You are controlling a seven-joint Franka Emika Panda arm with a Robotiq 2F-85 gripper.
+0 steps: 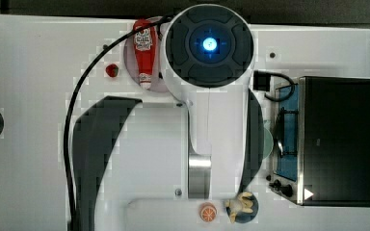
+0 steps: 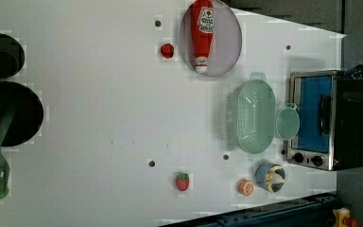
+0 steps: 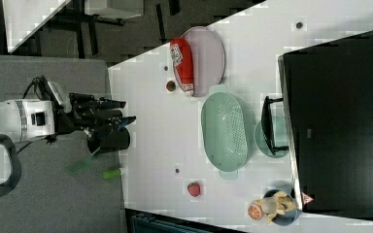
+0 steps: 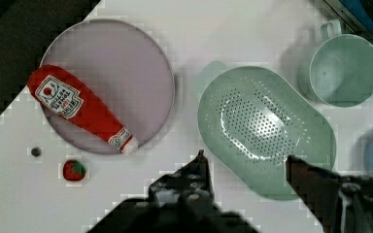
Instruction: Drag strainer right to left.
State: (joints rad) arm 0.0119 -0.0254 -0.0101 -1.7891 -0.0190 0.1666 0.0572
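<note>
The strainer [image 4: 264, 128] is a pale mint-green oval colander with a dotted middle and a tab handle at each end. It lies flat on the white table, to the left of the toaster oven in the left view [image 2: 251, 116], and shows again in the right view [image 3: 226, 131]. My gripper [image 4: 247, 162] hangs above the strainer's near rim, open, with nothing between its dark fingertips [image 4: 200, 165]. In the right view the gripper [image 3: 128, 110] stands well off the table top. In the top view the arm [image 1: 207, 48] covers the strainer.
A mint cup [image 2: 287, 123] sits between the strainer and the toaster oven [image 2: 319, 120]. A greyish-purple plate [image 4: 126, 63] carries a ketchup bottle [image 4: 77, 107], with a strawberry [image 4: 74, 170] beside it. Another strawberry [image 2: 182, 181], an orange slice [image 2: 246, 187] and a blue bowl [image 2: 270, 176] lie nearby.
</note>
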